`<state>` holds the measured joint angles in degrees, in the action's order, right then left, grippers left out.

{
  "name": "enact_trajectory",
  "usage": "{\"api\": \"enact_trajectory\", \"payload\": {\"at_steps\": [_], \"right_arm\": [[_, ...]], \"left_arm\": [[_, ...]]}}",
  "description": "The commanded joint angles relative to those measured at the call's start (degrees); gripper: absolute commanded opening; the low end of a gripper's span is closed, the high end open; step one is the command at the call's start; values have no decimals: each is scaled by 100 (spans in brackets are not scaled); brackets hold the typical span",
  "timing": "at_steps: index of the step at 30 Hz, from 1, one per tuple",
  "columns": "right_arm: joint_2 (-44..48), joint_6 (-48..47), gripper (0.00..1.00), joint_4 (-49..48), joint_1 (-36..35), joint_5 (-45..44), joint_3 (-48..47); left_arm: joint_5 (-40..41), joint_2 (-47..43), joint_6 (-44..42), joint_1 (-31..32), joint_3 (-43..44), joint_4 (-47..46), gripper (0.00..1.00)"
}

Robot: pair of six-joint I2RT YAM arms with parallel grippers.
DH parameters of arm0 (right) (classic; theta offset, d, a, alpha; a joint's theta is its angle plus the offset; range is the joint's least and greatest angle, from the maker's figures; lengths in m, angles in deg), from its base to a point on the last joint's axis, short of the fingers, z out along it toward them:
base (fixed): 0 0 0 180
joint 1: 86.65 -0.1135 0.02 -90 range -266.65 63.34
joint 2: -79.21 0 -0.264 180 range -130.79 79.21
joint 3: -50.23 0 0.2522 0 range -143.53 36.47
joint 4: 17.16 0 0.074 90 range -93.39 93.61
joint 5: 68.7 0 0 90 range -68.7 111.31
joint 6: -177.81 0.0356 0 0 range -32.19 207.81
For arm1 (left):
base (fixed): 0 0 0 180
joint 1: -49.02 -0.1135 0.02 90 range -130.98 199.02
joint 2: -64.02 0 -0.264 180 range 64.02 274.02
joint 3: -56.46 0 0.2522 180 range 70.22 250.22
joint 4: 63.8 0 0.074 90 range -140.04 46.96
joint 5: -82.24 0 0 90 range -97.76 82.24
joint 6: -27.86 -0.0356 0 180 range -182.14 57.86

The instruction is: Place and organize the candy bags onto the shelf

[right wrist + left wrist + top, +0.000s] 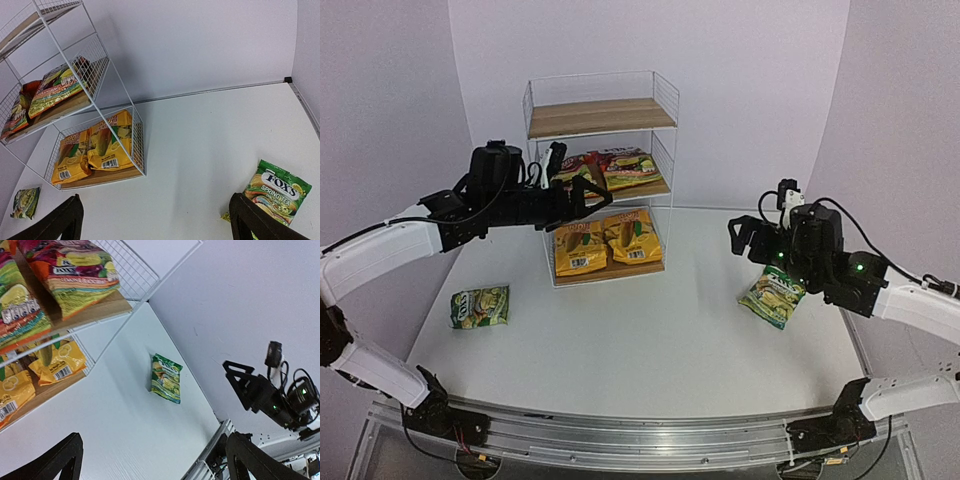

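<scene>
Shelf [601, 180]: stands upright at the far middle of the table [650, 345], close to the back wall.

Middle board [665, 186]: carries the two red-magenta bags side by side, one to the left [578, 168] and one to the right [632, 168]. In the top view their inner edges appear to overlap.

Bottom board [610, 272]: carries the two yellow-orange bags side by side, one left [579, 248] and one right [631, 237], with their barcodes toward the near edge.

Left green bag [480, 307]: lies flat on the table at the near left, well apart from the shelf.

Right green bag [772, 296]: lies flat on the right of the table, well apart from the shelf and just beside the right gripper.

Left gripper [154, 437]: raised above the table directly in front of the shelf, about level with the middle board in the top view. Its fingers [65, 460] are spread wide, with only bare table between them.

Right gripper [155, 197]: raised over the right side of the table, with its fingers [260, 220] likewise spread wide. In the right wrist view, the finger at the right edge overlaps the near corner of the right green bag. The finger does not touch the bag.
</scene>
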<state>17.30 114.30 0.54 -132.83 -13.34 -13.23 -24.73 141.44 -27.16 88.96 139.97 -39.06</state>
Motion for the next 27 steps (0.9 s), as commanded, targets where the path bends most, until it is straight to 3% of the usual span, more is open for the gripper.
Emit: {"api": "enact_trajectory", "payload": {"at_steps": [1,4,8,13,19,27], "right_arm": [[-237,-56,98,490,82,-194,-437],[-300,75,98,869,372,-29,-444],[-371,617,98,1363,1483,1157,-314],[-709,831,98,1956,2683,1842,-46],[-1640,1171,98,1929,4146,3078,186],[-3270,1344,85,1261,4876,3975,91]], "left_arm": [[279,-490,44,304,-527,203,100],[531,-778,305,338,-1239,211,100],[804,-1108,727,359,-2239,-75,100],[1077,-1067,1135,365,-3063,-497,100],[1129,-817,1329,364,-3436,-1063,100],[1094,-592,1311,365,-3457,-1535,100]]}}
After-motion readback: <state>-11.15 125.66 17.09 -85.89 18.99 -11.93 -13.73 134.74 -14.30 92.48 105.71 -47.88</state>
